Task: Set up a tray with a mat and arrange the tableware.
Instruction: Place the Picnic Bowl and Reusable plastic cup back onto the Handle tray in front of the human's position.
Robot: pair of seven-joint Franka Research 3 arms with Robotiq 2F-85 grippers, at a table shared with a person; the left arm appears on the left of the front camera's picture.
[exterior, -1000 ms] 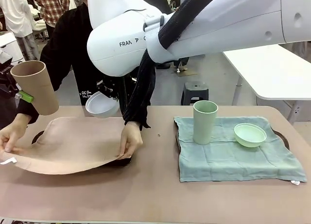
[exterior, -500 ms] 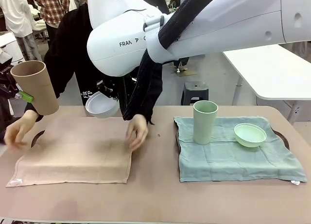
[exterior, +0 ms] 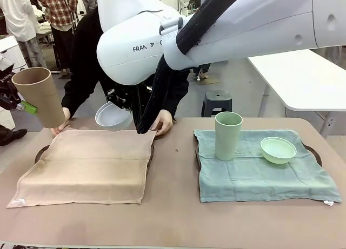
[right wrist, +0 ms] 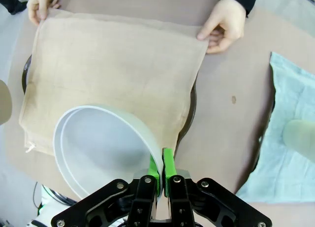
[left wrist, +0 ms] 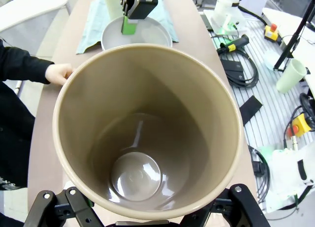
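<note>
My left gripper (exterior: 22, 105) is shut on the tan cup (exterior: 40, 95), held tilted in the air above the table's left edge; the cup's open mouth (left wrist: 147, 133) faces the left wrist camera. My right gripper (right wrist: 162, 174) pinches the rim of the white bowl (right wrist: 98, 150), which hangs above the far edge of the tan mat (exterior: 86, 165). That mat lies flat over the dark left tray (exterior: 41, 152). On the right, a pale green cup (exterior: 228, 135) and a pale green bowl (exterior: 278, 149) stand on a green mat (exterior: 259, 176).
A person leans in from the far side with one hand (exterior: 162, 122) on the tan mat's far right corner and the other hand (exterior: 58, 129) at its far left corner. The right tray's rim (exterior: 314, 153) peeks out under the green mat. Bare tabletop runs along the near edge.
The person has laid the lifted tan mat flat on the left tray and moved both hands to its far corners. Neither arm has moved.
</note>
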